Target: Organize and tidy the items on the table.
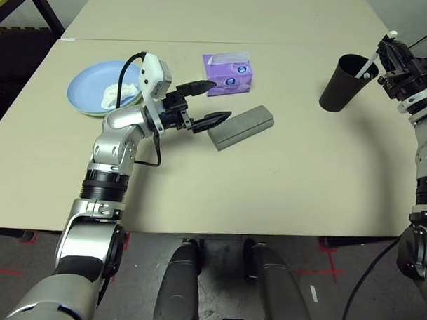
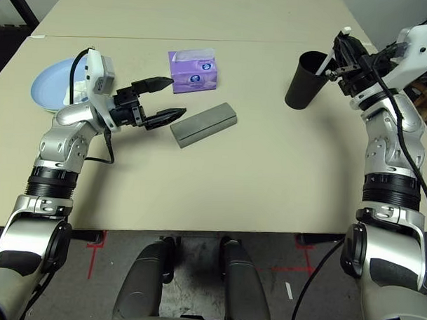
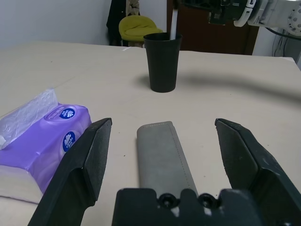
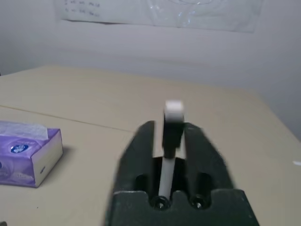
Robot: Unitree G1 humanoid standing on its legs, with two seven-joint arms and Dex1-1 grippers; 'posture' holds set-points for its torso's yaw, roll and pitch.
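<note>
matte grey oblong case [image 1: 240, 126], glossy purple box [image 1: 228, 73]

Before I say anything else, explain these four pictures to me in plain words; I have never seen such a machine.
This is a humanoid robot with two silver arms, each ending in a black two-fingered pincer. The two wide pictures come from a camera on its head, looking down at a cream table. The other two come from cameras on its wrists, looking along each pincer.

On the table lie a light blue plate with a crumpled white tissue wad on it, a purple tissue box, a grey glasses case and a tall black cup.

The left pincer is open and empty, just short of the case. The right pincer is at the cup, where a thin white stick reaches up to it; whether it grips the stick I cannot tell.
</note>
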